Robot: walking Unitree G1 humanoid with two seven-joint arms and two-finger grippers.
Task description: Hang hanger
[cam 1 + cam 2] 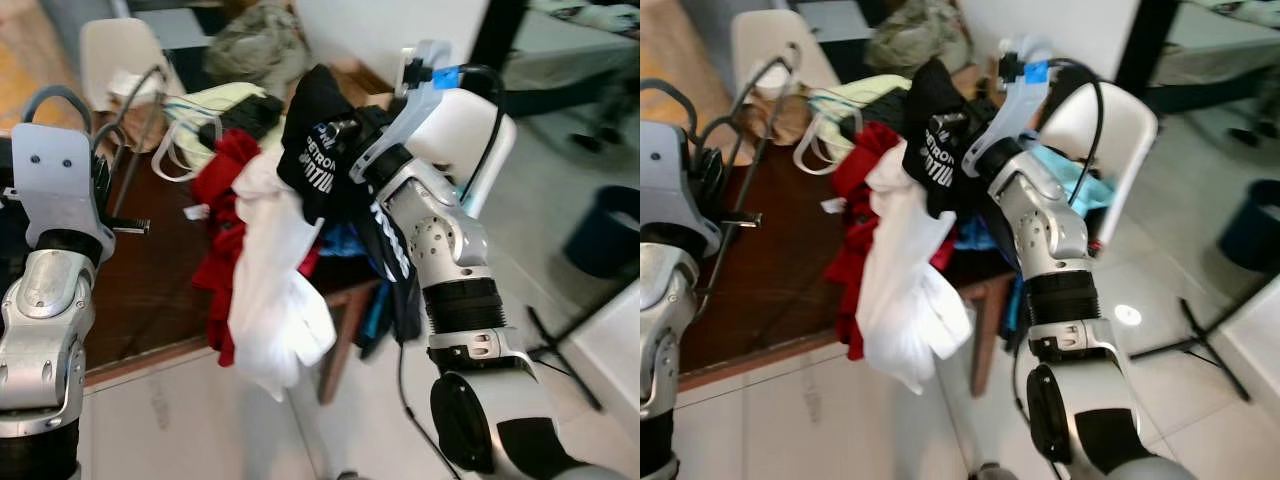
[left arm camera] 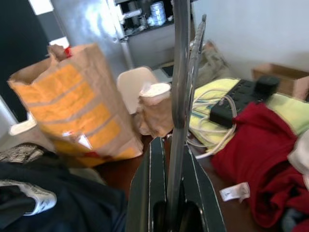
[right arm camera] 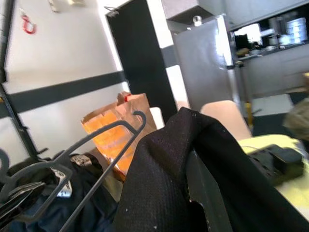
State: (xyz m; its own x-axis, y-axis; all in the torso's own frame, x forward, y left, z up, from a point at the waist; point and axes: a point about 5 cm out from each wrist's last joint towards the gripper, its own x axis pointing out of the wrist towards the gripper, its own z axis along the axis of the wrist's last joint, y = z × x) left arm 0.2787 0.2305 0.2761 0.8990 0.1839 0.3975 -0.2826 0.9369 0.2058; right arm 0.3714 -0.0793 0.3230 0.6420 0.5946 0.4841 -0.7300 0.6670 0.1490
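Grey hanger (image 2: 181,96) pinched in left hand (image 2: 169,193); right hand (image 3: 203,193) clamps black shirt (image 1: 315,140).

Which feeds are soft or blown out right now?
Eye views: mildly soft, white garment nearly blown out, glare spot on floor tiles. Left wrist view: hanger and fingers blurred close-up. Right wrist view: sharper, black shirt dark.

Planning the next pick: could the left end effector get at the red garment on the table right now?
Probably not: the left end effector is shut on a grey hanger, though the red garment lies uncovered nearby.
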